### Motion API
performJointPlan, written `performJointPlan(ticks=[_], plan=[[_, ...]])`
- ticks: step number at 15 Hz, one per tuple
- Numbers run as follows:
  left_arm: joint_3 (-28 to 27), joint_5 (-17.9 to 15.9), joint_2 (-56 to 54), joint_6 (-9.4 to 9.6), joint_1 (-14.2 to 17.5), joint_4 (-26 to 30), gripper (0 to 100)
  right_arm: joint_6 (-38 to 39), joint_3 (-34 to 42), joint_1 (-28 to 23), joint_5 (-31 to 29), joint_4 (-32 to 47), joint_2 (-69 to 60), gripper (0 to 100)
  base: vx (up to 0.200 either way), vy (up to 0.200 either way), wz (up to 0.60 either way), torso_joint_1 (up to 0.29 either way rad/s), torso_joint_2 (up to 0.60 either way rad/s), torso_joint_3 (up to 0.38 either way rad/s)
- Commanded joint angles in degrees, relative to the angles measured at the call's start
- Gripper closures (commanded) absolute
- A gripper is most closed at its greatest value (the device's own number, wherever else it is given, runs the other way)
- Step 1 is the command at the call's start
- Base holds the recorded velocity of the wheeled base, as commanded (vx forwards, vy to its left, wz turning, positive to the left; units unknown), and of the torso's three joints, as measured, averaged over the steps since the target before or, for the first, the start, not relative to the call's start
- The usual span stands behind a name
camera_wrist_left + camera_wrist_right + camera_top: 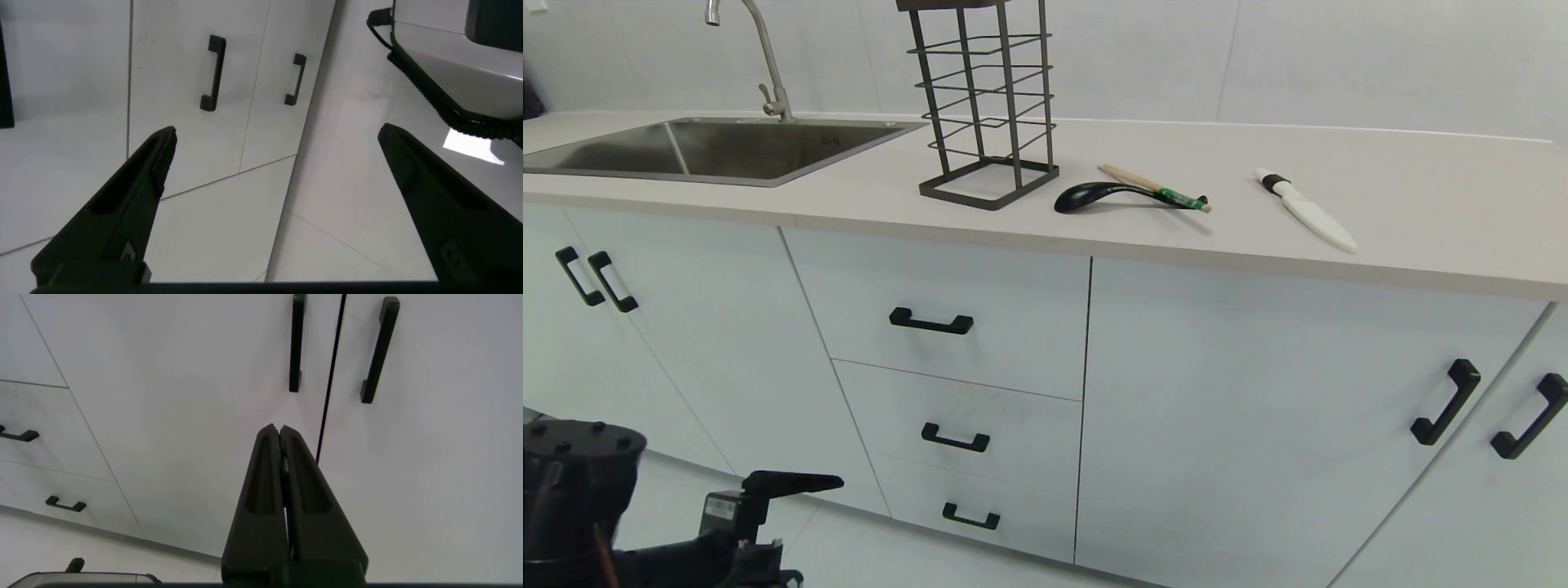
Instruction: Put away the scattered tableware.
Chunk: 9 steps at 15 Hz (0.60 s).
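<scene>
On the counter (1421, 204): black spoon (1094, 196) just above centre, toward 12 o'clock; chopsticks (1143, 181) touching its handle; white knife (1307, 211) apart at 2 o'clock.
Wire rack (988, 106): upright at 12 o'clock, just beside the spoon's bowl; the likely place for the pieces.
Sink (719, 147): at 10 o'clock.
Left gripper (278, 139): low at 7 o'clock, before the cabinets; spread wide, empty.
Right gripper (280, 437): pressed together on nothing, facing cabinet doors.
Step in hand: approach. Raise an arm to counter height and take the spoon by its raised handle, clear of the chopsticks.
Count: one spoon, one knife, one rack; chopsticks seemingly one pair.
</scene>
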Motion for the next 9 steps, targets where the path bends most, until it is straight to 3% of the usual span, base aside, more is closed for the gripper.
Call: performJointPlan(ticks=[1, 4, 8, 9], plan=[[0.3, 0.3, 6.8, 0.77, -0.2, -4.1, 0, 0.0, 0.0, -0.1, 0.0, 0.0, 0.1, 100, 0.0, 0.0, 0.0, 0.0, 0.0, 0.0], [0.9, 0.1, 14.4, 2.0, -0.2, -13.2, 0, 0.0, 0.1, 0.0, 0.0, 0.0, 0.1, 100, 0.0, 0.0, 0.0, 0.0, 0.0, 0.0], [0.7, 0.4, 17.0, 1.73, 0.5, -14.8, 0, 0.0, 0.1, -0.1, 0.0, 0.0, 0.1, 100, 0.0, 0.0, 0.0, 0.0, 0.0, 0.0], [0.4, 0.4, 17.4, 1.91, 2.8, -14.8, 0, 0.0, 0.0, 0.0, 0.0, 0.0, 0.1, 100, 0.0, 0.0, 0.0, 0.0, 0.0, 0.0]])
